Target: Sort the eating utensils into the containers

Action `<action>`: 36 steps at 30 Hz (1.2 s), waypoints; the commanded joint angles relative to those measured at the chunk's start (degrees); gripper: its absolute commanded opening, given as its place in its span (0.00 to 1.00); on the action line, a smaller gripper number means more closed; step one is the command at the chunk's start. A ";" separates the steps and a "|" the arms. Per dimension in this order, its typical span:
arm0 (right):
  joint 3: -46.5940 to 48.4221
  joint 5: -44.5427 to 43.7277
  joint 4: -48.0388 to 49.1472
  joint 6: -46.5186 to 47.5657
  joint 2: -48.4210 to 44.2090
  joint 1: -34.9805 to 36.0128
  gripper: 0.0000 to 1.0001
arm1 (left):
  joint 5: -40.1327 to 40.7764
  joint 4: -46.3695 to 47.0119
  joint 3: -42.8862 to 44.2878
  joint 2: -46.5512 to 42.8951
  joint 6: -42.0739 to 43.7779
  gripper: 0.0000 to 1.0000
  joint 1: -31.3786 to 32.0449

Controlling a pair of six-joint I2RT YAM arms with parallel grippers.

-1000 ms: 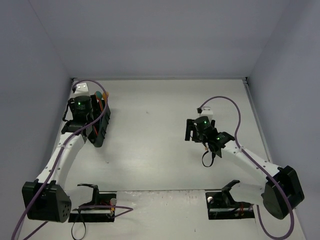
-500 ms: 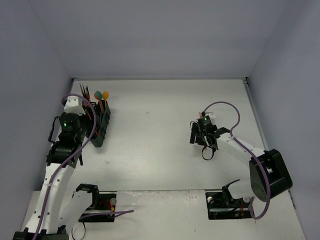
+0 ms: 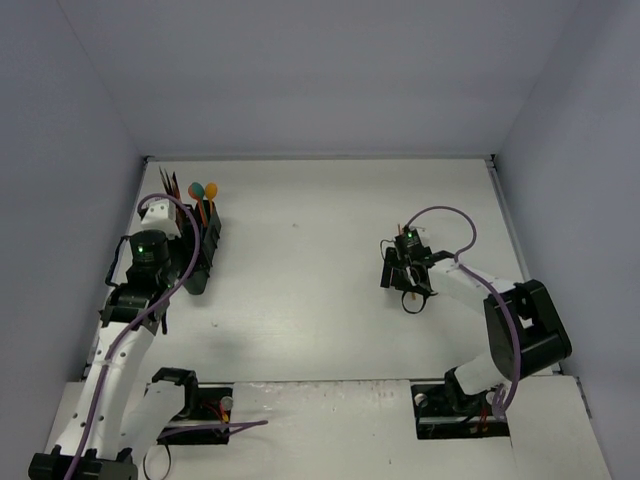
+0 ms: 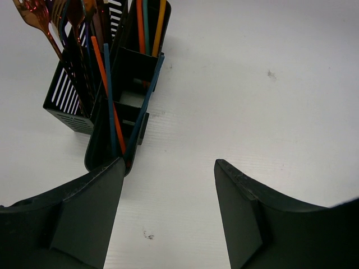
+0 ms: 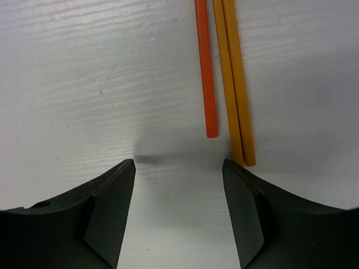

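The black wire-mesh caddy stands at the far left and also shows in the left wrist view. It holds copper forks and orange and teal handles; teal and orange spoon bowls stick up from it. My left gripper is open and empty, just near of the caddy's near end. My right gripper is open and low over the table. An orange handle and two yellow handles lie just beyond its fingertips; the yellow ones end at the right fingertip.
Grey walls close the table on the left, back and right. Purple cables loop over both arms. Both arm bases sit at the near edge. White table surface lies between the caddy and the right gripper.
My left gripper has drawn back from over the caddy toward the near left, uncovering the utensil tops. My right arm has folded in; its gripper stays over the loose utensils.
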State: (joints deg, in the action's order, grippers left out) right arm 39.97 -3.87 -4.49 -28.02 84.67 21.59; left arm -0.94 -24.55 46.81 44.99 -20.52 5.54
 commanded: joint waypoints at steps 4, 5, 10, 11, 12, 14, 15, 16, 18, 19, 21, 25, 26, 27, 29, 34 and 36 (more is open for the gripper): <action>2.31 -1.58 0.63 0.18 4.96 -1.03 0.59 | -1.74 3.81 -0.02 -0.06 -1.19 0.62 -0.18; 2.68 -2.09 0.63 0.35 5.45 -1.08 0.59 | -1.83 3.86 -0.10 -0.03 -1.24 0.62 -0.18; 4.92 -3.16 0.74 1.46 9.53 -1.14 0.57 | -2.19 3.90 -0.22 -0.17 -1.31 0.62 -0.18; 5.47 -3.16 0.80 1.83 10.51 -1.20 0.56 | -2.31 3.90 -0.23 -0.17 -1.37 0.62 -0.18; 5.94 -2.80 0.85 2.04 11.24 -1.15 0.53 | -2.36 3.90 -0.28 -0.27 -1.42 0.62 -0.18; 6.70 -1.82 1.04 2.40 12.55 -1.04 0.45 | -2.76 4.04 -0.31 -0.42 -1.60 0.62 -0.18; 6.96 -1.34 1.23 2.56 13.10 -0.92 0.38 | -3.01 4.18 -0.37 -0.43 -1.69 0.62 -0.18; 7.15 -1.02 1.42 2.81 13.42 -0.73 0.31 | -3.50 4.25 -0.40 -0.46 -1.91 0.62 -0.18; 7.39 -0.49 1.82 3.45 13.59 -0.13 0.20 | -4.69 4.25 -0.40 -0.52 -2.55 0.62 -0.10; 7.54 -0.12 1.99 3.68 13.50 0.53 0.14 | -5.68 4.25 -0.40 -0.43 -3.01 0.62 -0.09; 8.39 0.96 2.45 4.12 13.28 3.39 0.02 | -8.17 4.18 -0.27 -0.15 -4.71 0.62 -0.03; 11.01 2.10 3.58 4.22 12.92 11.32 0.00 | -13.46 4.26 0.74 0.77 -8.93 0.63 0.93; 11.66 2.40 3.78 4.27 12.72 13.36 0.00 | -14.95 4.31 1.04 0.97 -9.87 0.63 1.43; 12.40 2.72 4.86 4.27 12.27 15.29 0.00 | -15.96 4.34 1.36 1.34 -10.96 0.64 2.27; 13.69 3.22 8.18 4.38 10.74 19.26 0.00 | -16.69 4.34 2.05 2.17 -12.89 0.66 4.31; 15.77 3.03 13.97 6.96 5.08 29.72 0.00 | -13.90 5.16 3.27 3.38 -16.49 0.67 9.87; 16.40 2.74 15.62 8.26 2.76 32.76 0.00 | -13.32 6.03 3.49 4.10 -17.25 0.68 11.93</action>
State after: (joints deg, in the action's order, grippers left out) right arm 52.33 -1.52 4.61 -22.68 95.40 49.56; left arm -14.94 -23.53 46.34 48.18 -33.45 14.25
